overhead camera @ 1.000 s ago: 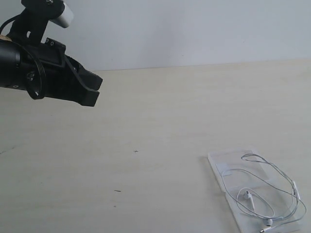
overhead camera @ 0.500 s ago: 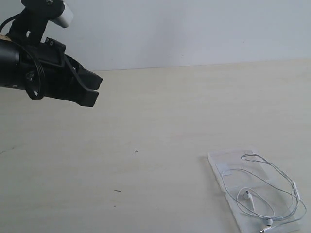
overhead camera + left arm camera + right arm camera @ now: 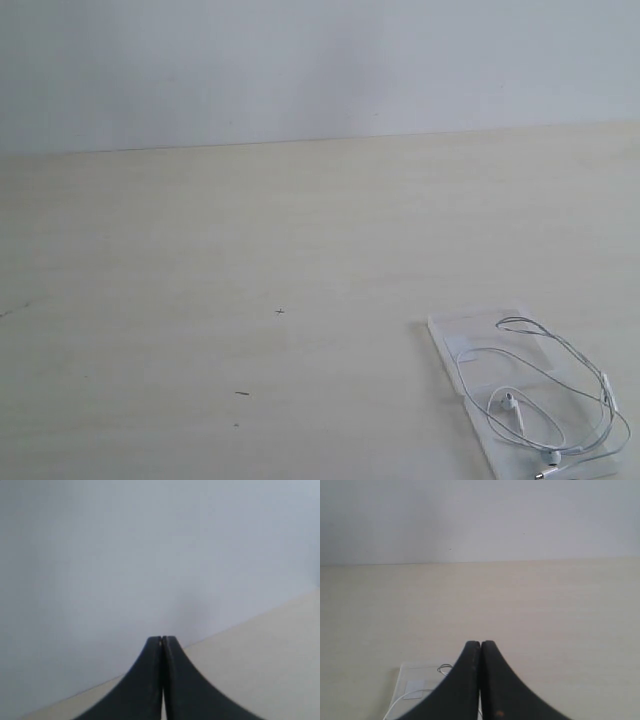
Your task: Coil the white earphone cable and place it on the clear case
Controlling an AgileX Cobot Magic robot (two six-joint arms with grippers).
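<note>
The white earphone cable (image 3: 545,400) lies in loose loops on the clear case (image 3: 470,330) at the table's front right, with two earbuds near the case's front end. Neither arm shows in the exterior view. In the left wrist view my left gripper (image 3: 161,639) is shut and empty, raised before the grey wall and the table's far edge. My right gripper (image 3: 480,643) is shut and empty too. Behind its fingers, part of the clear case (image 3: 415,672) with its white sticker and a bit of the earphone cable (image 3: 445,669) show.
A pale wooden table (image 3: 300,250) runs back to a grey wall (image 3: 320,60). A few small dark specks mark the tabletop left of the middle.
The left arm, which hung at the upper left of the exterior view, has gone out of that view. The cable and case have not moved.
</note>
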